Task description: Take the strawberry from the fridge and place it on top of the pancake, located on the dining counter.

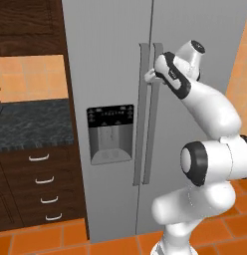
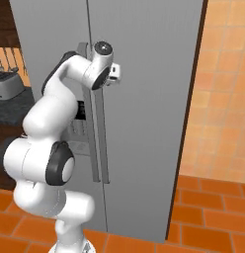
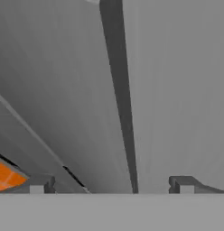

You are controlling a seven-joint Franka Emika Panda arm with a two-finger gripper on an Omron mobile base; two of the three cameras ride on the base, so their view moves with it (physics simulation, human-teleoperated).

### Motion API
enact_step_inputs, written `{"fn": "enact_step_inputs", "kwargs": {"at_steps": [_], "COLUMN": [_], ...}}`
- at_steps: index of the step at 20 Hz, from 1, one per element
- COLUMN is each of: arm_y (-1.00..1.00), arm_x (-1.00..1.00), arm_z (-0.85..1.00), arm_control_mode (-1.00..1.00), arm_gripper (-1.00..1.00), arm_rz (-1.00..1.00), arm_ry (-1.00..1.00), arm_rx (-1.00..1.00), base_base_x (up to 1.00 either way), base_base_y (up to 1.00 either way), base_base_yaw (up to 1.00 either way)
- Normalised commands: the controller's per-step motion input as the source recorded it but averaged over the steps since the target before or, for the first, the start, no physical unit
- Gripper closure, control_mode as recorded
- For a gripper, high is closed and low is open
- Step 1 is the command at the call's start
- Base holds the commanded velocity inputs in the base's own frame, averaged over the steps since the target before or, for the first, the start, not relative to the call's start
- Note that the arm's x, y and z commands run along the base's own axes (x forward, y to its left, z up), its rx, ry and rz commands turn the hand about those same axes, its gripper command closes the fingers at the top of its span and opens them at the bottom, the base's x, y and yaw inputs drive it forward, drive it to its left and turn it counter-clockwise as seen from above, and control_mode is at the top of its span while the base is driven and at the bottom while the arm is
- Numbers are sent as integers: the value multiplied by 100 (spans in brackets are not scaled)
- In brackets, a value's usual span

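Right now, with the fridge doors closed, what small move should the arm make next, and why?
Probably ease the open gripper forward and close on a fridge door handle. Both doors are shut, the hand sits at handle height, and its fingertips grip nothing yet.

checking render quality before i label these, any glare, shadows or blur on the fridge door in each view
Left base view: fridge evenly lit, no glare, handles sharp. Right base view: flat soft light, only faint shading beside the handles, gripper crisp. Hand view: soft and slightly blurred, a dark band running down the grey door, fingertips wide apart.
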Motion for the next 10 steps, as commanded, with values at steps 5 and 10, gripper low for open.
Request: {"fn": "enact_step_inputs", "kwargs": {"at_steps": [5,10], "arm_y": [5,8], "arm_x": [-28,44], "arm_z": [-69,-26], "arm_control_mode": [-100,-100], "arm_gripper": [-100,-100], "arm_rz": [9,3], "arm_ry": [-80,-15], "arm_rx": [-3,10], "base_base_x": [0,0], "base_base_y": [0,0], "base_base_yaw": [0,0]}}
